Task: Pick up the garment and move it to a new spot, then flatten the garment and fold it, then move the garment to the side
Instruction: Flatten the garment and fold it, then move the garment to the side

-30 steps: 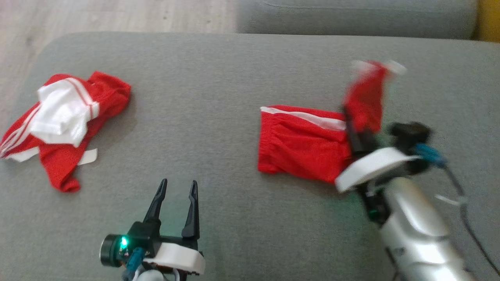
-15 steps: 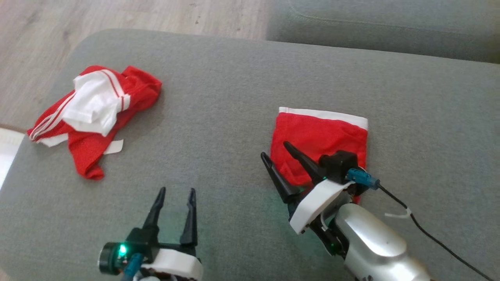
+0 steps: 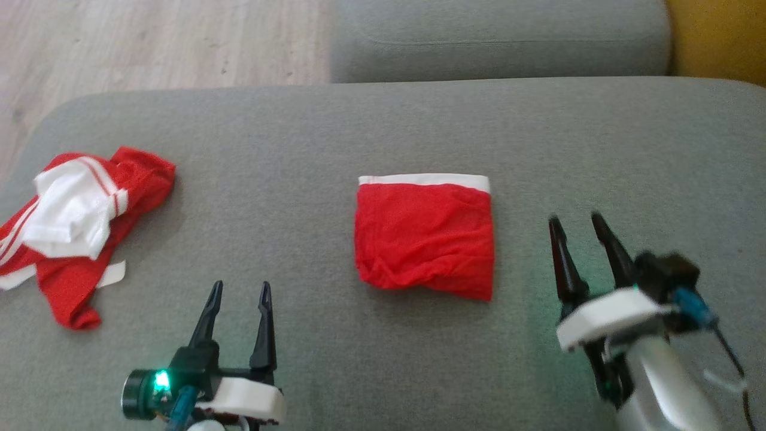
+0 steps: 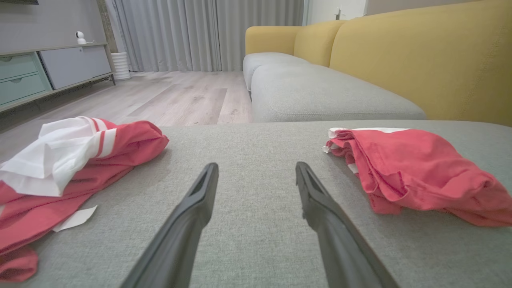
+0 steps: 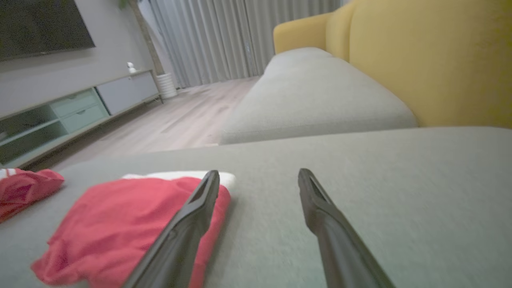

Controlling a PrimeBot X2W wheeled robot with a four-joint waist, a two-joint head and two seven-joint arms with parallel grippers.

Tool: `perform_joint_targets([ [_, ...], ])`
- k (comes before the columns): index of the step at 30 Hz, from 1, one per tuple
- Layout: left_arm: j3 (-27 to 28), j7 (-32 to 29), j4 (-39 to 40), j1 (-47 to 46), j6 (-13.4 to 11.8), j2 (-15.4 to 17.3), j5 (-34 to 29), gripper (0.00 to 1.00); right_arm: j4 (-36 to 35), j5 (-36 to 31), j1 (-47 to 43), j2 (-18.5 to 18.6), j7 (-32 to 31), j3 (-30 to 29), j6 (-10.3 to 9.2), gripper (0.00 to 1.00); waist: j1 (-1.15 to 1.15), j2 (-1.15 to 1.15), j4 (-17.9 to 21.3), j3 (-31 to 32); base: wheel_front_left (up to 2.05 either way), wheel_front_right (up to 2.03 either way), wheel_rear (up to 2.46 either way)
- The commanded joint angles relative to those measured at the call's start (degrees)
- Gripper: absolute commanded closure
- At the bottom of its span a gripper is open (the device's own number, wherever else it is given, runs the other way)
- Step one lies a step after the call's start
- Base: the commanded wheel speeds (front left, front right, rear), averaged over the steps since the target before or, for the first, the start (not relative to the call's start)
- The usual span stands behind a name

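The garment (image 3: 78,227) lies crumpled at the far left of the grey cushion (image 3: 335,131), red with white sleeves, striped trim and a small white tag. In the left wrist view the garment (image 4: 60,160) is to the left of my open left gripper (image 4: 256,166). My left gripper (image 3: 239,287) hovers low near the front, empty, to the right of the garment. My right gripper (image 3: 574,219) is open and empty, just right of a folded red cloth (image 3: 425,239) with a white band along its far edge. The right wrist view has the garment (image 5: 20,188) at its left edge.
The folded red cloth (image 4: 416,168) lies flat mid-cushion, between the two grippers. A second grey seat (image 3: 497,36) lies beyond, with a yellow sofa back (image 5: 432,60) on the right. Wooden floor (image 3: 149,42) runs past the cushion's far left edge.
The right gripper let go of the red cloth's raised flap, opened, and drew back to the cloth's right. The cloth now lies folded flat. The head camera shifted.
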State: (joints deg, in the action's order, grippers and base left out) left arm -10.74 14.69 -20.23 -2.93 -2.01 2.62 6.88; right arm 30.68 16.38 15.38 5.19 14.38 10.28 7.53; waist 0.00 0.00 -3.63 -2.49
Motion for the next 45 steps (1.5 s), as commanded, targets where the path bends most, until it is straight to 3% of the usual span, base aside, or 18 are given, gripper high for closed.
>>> perform_joint_targets([
  [1,2.7,0.3,2.0,-0.2,-0.2,0.3,-0.7,0.0,-2.4,-2.1,-1.0,-1.3,0.6,-0.4,-0.04,0.0,0.0,0.0,1.4,0.5,0.0,0.0,0.0],
  [10,2.6,0.3,3.0,3.1,-0.9,0.3,-1.3,0.0,-1.9,-6.0,-7.2,-2.3,0.6,-6.7,-0.04,0.0,0.0,0.0,2.5,1.6,0.0,0.0,0.0],
  [26,0.6,0.3,3.0,3.7,-0.9,0.3,-0.6,0.0,-0.6,-3.6,-8.1,-2.3,0.6,-4.0,-0.04,0.0,0.0,0.0,1.7,1.3,0.0,0.0,0.0],
  [36,-5.1,0.3,2.2,0.6,-0.5,0.3,0.6,0.0,9.5,2.4,5.1,-2.3,0.5,4.3,-0.04,0.0,0.0,0.0,-3.8,-4.9,0.0,0.0,0.0],
  [45,-6.4,0.3,2.1,-0.6,-0.9,0.3,0.6,0.0,21.6,6.0,12.3,-2.3,-0.2,5.8,-0.04,0.0,0.0,0.0,-7.3,-7.9,0.0,0.0,0.0],
])
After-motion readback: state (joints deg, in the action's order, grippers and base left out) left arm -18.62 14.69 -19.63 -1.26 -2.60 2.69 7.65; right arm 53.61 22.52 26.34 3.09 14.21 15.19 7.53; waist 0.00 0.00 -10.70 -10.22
